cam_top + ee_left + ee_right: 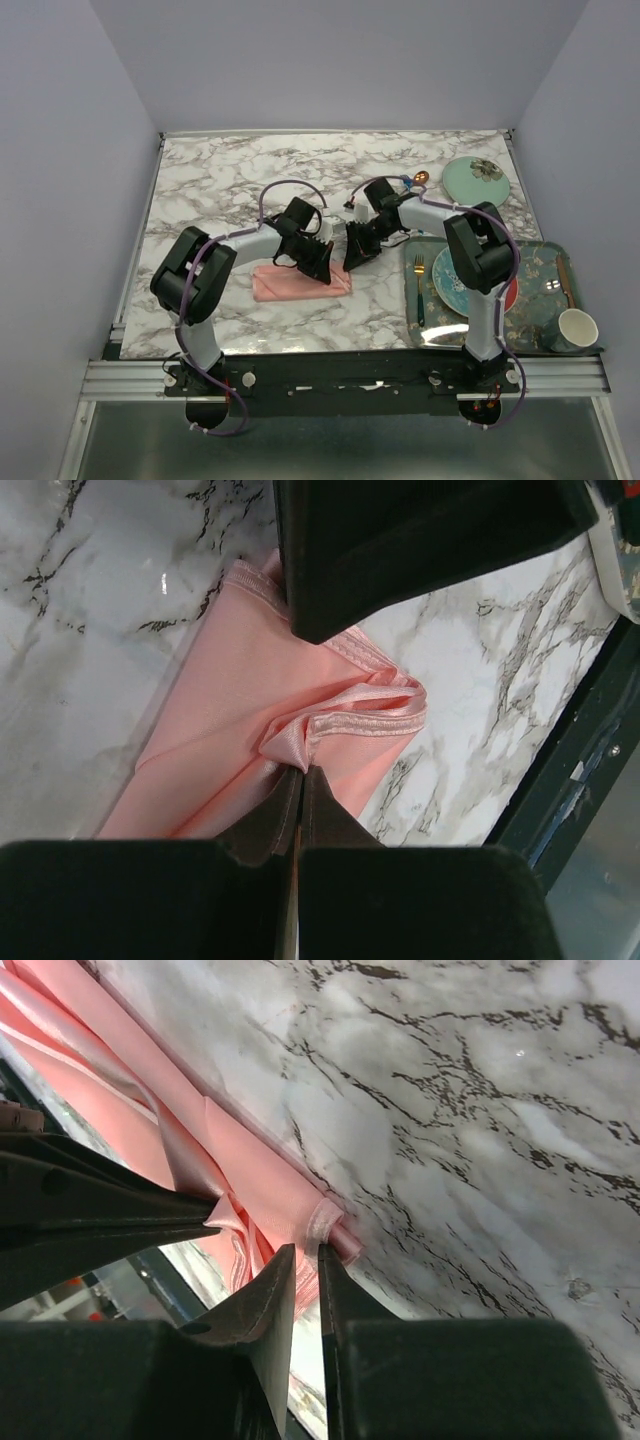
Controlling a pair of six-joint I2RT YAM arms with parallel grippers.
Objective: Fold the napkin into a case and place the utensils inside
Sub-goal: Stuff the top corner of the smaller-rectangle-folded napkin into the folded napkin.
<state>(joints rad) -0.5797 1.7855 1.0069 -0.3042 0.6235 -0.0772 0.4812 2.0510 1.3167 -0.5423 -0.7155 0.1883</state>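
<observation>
Clearly the folding step is in hand, not the loading. The napkin lies as a narrow pink strip on the marble table, near centre, btwn the two arms, w/ no utensil in it.

The left gripper has its jaws pressed together, pinching a raised pleat of cloth at the strip's right end. The right gripper sits just beside it at the same end. Its jaws are nearly together w/ a slim slit and the tips are at the rolled hem; can't tell if any cloth is caught.

The next move prob. calls for lifting or spreading the top layer to open a pocket mouth. The two grips would need to part gently w/o dragging the whole strip. The satin looks slippery and creased, so it may slide or unfold.

The copper spoon lies at the far side, beside a pale green dish and well apart from the napkin. The blue fork can't be made out for sure. A tray on the right holds a plate, a teal-handled gold fork (not wanted) and a cup.

What's in the way is mostly the arms themselves, crowded over the strip's right end. The right forearm also spans btwn napkin and spoon.
</observation>
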